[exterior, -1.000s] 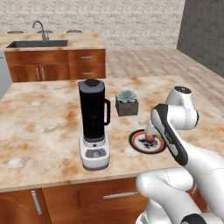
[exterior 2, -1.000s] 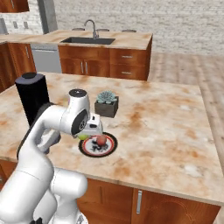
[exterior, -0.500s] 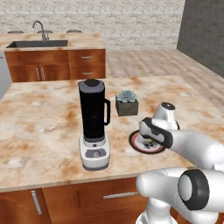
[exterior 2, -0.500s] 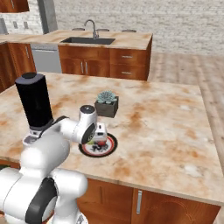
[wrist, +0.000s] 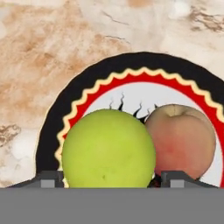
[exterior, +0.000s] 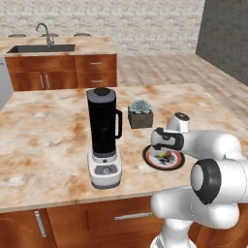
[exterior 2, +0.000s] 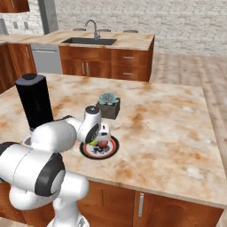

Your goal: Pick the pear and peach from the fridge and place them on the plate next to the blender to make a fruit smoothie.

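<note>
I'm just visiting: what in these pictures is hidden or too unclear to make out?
- Hand view: the pear covers the gap between the fingertips, so whether they touch it is unclear.
- Hand view: the plate is cut off at right and bottom.
- Left base view: the arm covers the far part of the plate; the fruit is tiny.
- Right base view: the arm hides the blender base.

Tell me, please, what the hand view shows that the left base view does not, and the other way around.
Hand view: the pear and the peach lie side by side, apparently touching, and the rim's zigzag pattern is clear.
Left base view: the blender, a potted succulent, and a sink behind.
Both: the plate with fruit on the marble counter.
</note>
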